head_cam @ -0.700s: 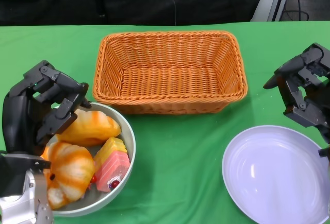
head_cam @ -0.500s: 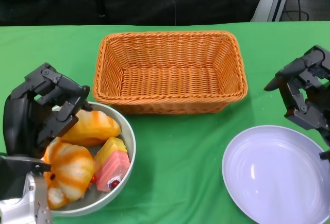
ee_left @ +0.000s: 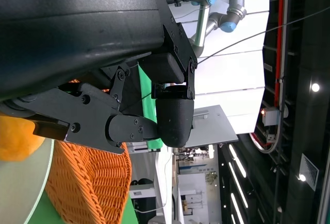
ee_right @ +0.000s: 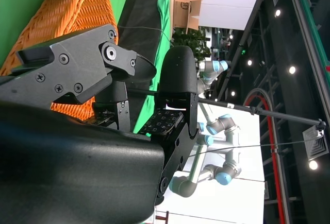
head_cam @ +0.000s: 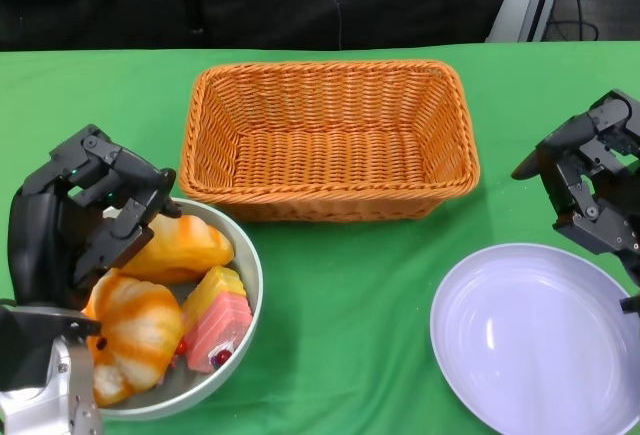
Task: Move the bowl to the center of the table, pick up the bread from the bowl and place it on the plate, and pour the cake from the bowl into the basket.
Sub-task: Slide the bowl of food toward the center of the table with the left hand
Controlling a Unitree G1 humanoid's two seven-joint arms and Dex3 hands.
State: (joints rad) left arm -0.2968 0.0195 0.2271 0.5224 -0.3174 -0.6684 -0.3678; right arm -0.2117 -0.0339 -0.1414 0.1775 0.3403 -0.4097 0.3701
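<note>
The grey bowl (head_cam: 251,267) sits at the table's front left. It holds two orange bread pieces (head_cam: 178,246) (head_cam: 134,331) and a pink and yellow cake slice (head_cam: 219,319). My left hand (head_cam: 82,217) hovers over the bowl's left rim with fingers closed above the upper bread, holding nothing. The left wrist view shows the left hand's fingers (ee_left: 170,110) closed, a bit of bread (ee_left: 14,142) and the bowl's rim (ee_left: 23,190). My right hand (head_cam: 590,183) hangs closed at the far right, just beyond the white plate (head_cam: 535,340).
An empty orange wicker basket (head_cam: 330,137) stands at the back centre, its front wall close to the bowl; it also shows in the wrist views as basket (ee_right: 77,13) and basket (ee_left: 93,185). Green cloth (head_cam: 345,325) lies between bowl and plate.
My left hand has sunk slightly toward the bowl and bread. The right hand has barely shifted.
</note>
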